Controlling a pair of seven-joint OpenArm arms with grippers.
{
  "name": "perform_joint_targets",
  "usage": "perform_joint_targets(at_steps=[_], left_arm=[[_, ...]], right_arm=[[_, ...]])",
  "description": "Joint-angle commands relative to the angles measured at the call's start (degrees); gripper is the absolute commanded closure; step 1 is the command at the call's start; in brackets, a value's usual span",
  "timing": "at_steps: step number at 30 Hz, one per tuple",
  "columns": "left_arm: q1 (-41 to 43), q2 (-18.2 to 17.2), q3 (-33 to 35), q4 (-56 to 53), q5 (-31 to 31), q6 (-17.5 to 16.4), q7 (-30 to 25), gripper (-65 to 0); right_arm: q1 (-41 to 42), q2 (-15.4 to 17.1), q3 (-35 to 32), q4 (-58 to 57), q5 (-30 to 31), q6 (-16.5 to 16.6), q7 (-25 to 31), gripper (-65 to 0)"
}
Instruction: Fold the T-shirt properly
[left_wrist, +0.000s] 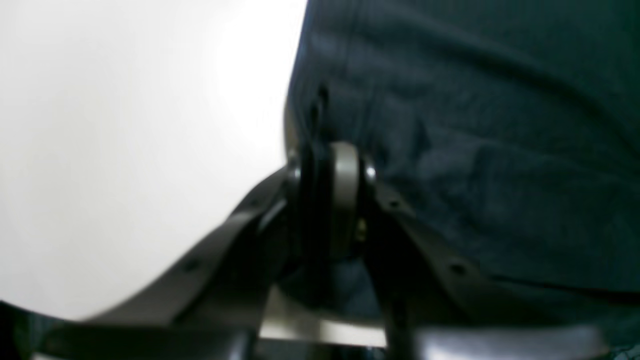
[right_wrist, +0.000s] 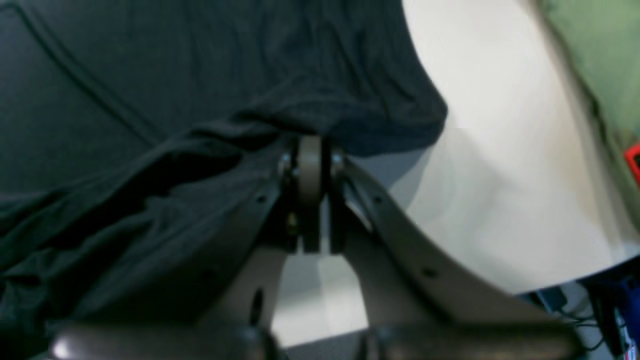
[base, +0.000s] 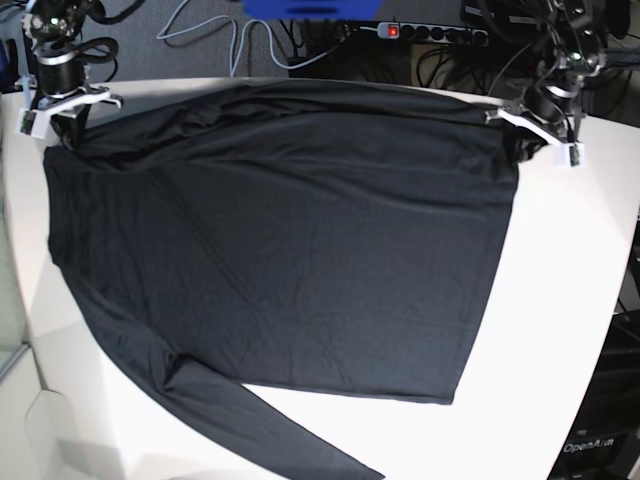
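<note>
The black T-shirt lies spread across the white worktop. The left hand is closed on its edge at one far corner, and the right hand is closed on bunched fabric at the other.

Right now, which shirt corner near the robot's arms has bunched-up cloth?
The corner held by the right gripper, on the base view's left. There the T-shirt gathers into folds; the corner at the left gripper lies smoother.
</note>
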Motion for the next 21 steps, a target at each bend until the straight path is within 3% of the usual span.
perform_joint_targets(at_steps=[1,10,21], left_arm=[[-0.1,-0.4,-0.2,1.4,-0.7,-0.4,-0.2,-6.7],[-4.1,-0.4,-0.2,2.6,-0.7,-0.3,6.1,-6.7],[-1.3,-0.8,-0.2,4.4,-0.7,-0.8,6.5,-7.0]], right_arm=[[-0.3,0.5,0.3,1.5,0.7,0.2,1.4,-0.4],[0.2,0.9,0.2,1.9,0.6,0.2,1.4,-0.4],[0.2,0.9,0.3,1.7,0.6,0.2,1.4,-0.3]])
